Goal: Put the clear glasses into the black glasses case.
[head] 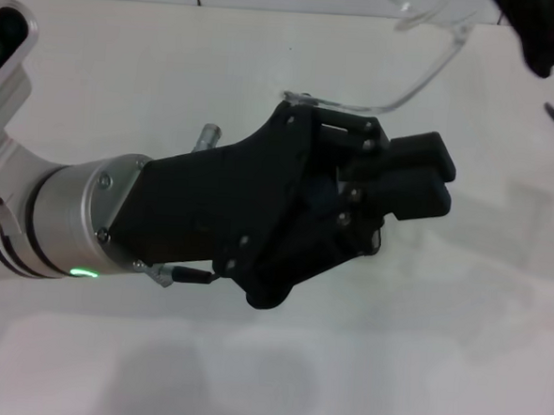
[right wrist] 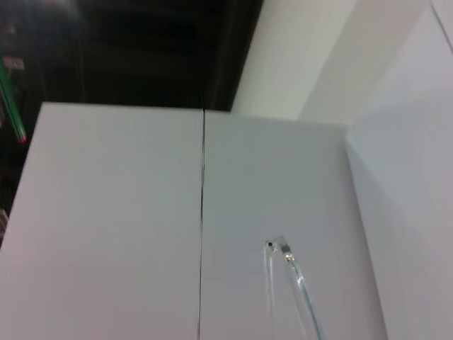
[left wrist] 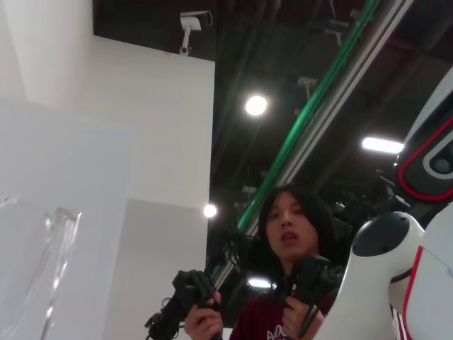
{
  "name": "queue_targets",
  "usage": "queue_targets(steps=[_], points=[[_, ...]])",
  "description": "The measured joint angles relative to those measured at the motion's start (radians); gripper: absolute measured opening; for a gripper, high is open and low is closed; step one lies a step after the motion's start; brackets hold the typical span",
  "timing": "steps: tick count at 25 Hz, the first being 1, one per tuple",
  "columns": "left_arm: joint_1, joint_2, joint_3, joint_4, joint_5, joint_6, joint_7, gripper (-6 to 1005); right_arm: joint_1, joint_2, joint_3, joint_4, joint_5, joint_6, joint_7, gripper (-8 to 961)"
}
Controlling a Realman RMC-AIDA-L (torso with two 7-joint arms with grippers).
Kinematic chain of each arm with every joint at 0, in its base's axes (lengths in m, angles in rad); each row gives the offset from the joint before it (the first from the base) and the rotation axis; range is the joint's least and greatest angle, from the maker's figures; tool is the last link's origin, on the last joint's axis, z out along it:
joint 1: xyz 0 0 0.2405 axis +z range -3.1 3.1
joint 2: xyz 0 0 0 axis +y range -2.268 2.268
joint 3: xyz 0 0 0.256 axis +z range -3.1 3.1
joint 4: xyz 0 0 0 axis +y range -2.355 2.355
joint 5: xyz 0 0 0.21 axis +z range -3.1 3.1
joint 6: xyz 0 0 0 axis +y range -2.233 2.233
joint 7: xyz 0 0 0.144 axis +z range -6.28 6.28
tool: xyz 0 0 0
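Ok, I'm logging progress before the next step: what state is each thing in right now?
Glasses: off the table, one arm unfolded, its tip lying over the left gripper's body.
Left gripper: raised over the table, fingers shut on the glasses.
Right gripper: at the glasses' far end, mostly out of view.
Case: not in view.

A robot lab: operator (left wrist: 287, 234) holding teleoperation handles (left wrist: 185, 294), ceiling camera (left wrist: 195, 21).

White tabletop (head: 153, 78) fills the head view. Left wrist view: dark ceiling with round lights (left wrist: 256, 105), a green rail (left wrist: 311, 106), white wall panels (left wrist: 152, 127), a security camera (left wrist: 195, 21).
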Motion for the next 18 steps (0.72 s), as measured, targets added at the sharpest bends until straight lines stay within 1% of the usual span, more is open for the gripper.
queue_targets(steps=[6, 12, 18], points=[[0.001, 0.000, -0.001, -0.006, -0.026, -0.028, 0.001, 112, 0.002, 0.000, -0.070, -0.028, -0.001, 0.043, 0.000, 68], [0.004, 0.001, -0.003, -0.023, -0.051, -0.071, 0.001, 112, 0.003, 0.000, -0.108, -0.040, -0.001, 0.066, -0.003, 68], [0.004, 0.004, -0.007, -0.071, -0.118, -0.083, 0.000, 112, 0.004, 0.000, -0.139, -0.040, -0.001, 0.086, -0.013, 68]])
